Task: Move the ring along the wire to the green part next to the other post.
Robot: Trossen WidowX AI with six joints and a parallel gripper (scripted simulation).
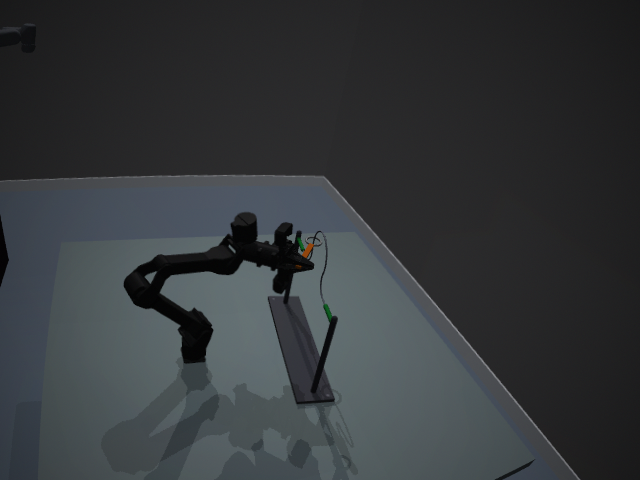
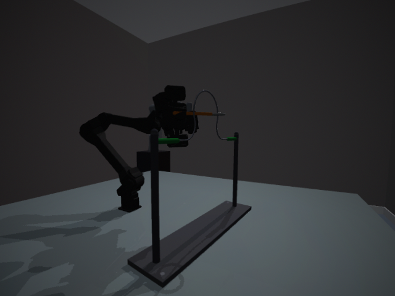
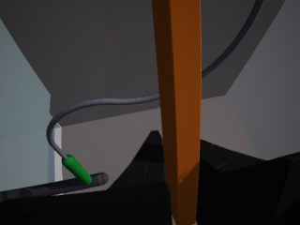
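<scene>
The jaws of the gripper (image 1: 305, 266) pinch the orange handle (image 1: 308, 251) (image 2: 199, 113) (image 3: 183, 103). The ring (image 1: 313, 245) (image 2: 218, 113) is at the far steep side of the wire (image 1: 325, 253) (image 2: 205, 90) (image 3: 108, 100), above the far green part (image 1: 300, 243) (image 2: 231, 138). The carrying seems in hand; next move should follow the wire, keeping it centred.

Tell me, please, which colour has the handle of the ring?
The ring's flat-sided handle is orange, clearest in the wrist view.

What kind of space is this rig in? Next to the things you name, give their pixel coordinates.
Probably a robotics lab or test room: an arm (image 1: 193, 262) (image 2: 115, 151), a wire-and-post rig (image 1: 305, 351) (image 2: 203, 230) on a pale surface (image 1: 113, 310) (image 2: 303, 238), plain dark walls (image 1: 465, 129) (image 2: 271, 95).
</scene>
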